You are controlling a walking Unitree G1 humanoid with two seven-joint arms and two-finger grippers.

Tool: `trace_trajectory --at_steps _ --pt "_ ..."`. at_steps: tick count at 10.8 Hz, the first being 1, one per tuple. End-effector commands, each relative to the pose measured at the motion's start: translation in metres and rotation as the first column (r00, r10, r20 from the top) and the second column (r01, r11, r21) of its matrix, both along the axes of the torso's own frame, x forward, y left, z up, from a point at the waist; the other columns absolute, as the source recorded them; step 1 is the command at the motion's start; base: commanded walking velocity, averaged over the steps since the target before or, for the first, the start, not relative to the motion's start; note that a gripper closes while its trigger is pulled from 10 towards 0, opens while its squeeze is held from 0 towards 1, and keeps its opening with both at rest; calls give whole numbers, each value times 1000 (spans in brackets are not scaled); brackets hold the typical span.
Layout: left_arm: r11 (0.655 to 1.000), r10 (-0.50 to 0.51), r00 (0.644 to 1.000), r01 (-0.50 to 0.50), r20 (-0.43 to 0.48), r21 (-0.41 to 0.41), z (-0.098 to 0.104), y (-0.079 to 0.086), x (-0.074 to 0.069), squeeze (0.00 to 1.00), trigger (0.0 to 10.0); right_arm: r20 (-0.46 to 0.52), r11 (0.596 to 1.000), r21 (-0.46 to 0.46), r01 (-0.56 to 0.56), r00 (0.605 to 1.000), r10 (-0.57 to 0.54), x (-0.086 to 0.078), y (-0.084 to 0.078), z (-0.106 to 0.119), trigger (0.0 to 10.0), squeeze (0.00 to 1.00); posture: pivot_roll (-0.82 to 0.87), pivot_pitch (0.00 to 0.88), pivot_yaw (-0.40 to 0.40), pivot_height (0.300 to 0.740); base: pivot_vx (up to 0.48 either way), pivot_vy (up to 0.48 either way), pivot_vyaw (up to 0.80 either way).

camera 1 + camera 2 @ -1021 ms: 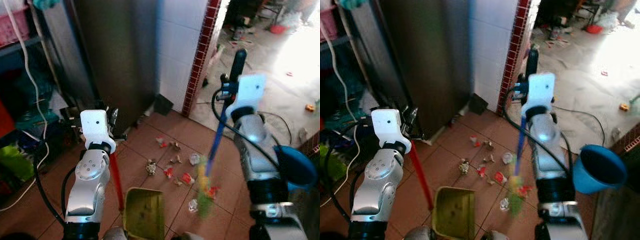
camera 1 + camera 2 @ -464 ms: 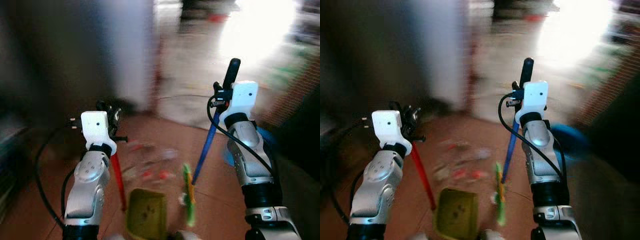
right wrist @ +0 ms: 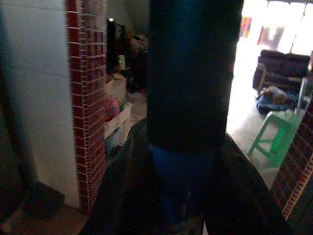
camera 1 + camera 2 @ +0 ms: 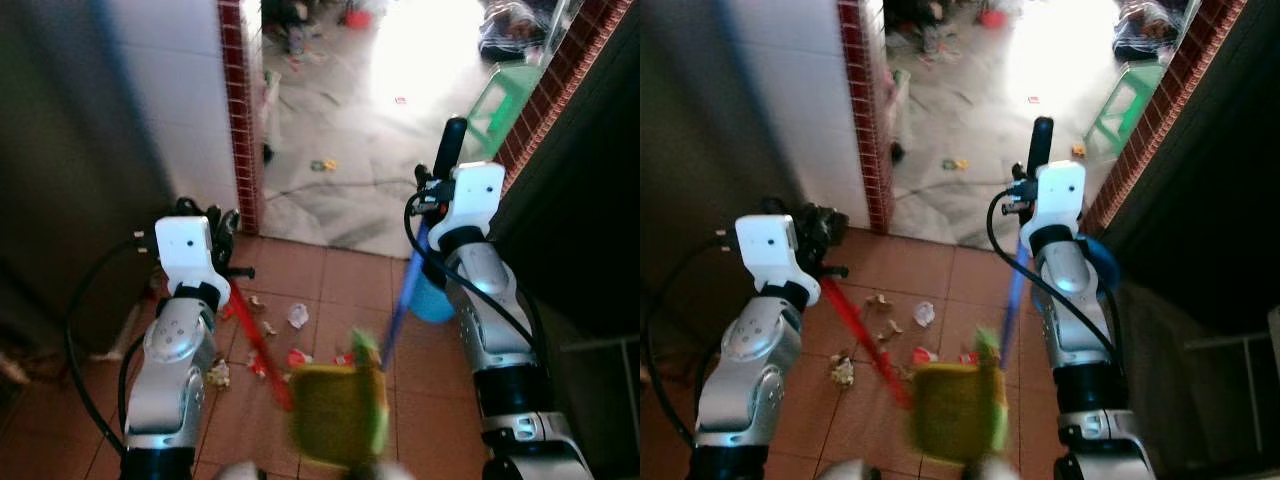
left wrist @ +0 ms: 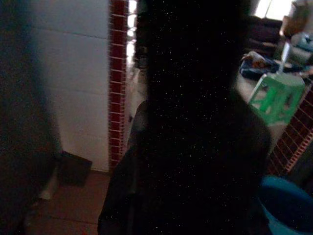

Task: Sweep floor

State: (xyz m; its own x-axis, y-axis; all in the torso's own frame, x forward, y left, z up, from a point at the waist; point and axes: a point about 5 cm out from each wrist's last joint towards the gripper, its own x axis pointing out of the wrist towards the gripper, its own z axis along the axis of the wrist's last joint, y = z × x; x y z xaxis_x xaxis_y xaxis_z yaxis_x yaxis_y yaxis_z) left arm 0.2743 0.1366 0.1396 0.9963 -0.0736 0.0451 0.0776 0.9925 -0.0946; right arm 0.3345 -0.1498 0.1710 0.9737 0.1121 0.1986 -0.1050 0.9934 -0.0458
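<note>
Your right fingers (image 4: 428, 190) held the blue broom handle (image 4: 398, 315), left fingers (image 4: 215, 225) gripped the dustpan's red handle (image 4: 258, 345), yellow-green dustpan (image 4: 335, 415) low between arms, litter (image 4: 297, 315) scattered on the tiled floor (image 4: 340, 280) beyond.

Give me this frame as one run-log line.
left gripper: holds red-handled dustpan | right gripper: holds blue broom | litter on tiles, unswept

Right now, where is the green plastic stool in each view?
Left eye view: green stool, upper right, on the bright floor.
Right eye view: upper right.
Left wrist view: beyond the dark dustpan handle, at.
Right wrist view: beyond the broom handle, at.
Shared landmark: red brick pillar.
</note>
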Motion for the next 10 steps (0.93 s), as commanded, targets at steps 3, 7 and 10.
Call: trace_trajectory --at_steps 3,7,10 --pt "1000 -6 997 5 77 22 16 -6 3 0 10000 55 999 -13 31 998 -30 0 -9 11 10000 0 33 14 -27 740 0 0 0" --pt "998 7 996 -13 92 60 18 -5 6 0 10000 55 999 -3 34 998 -34 0 -6 9 10000 0 47 18 -17 740 0 0 0" --pt "992 67 991 -80 119 102 19 0 12 0 10000 53 999 -6 43 998 -43 -2 -9 8 10000 0 38 20 -19 740 0 0 0"
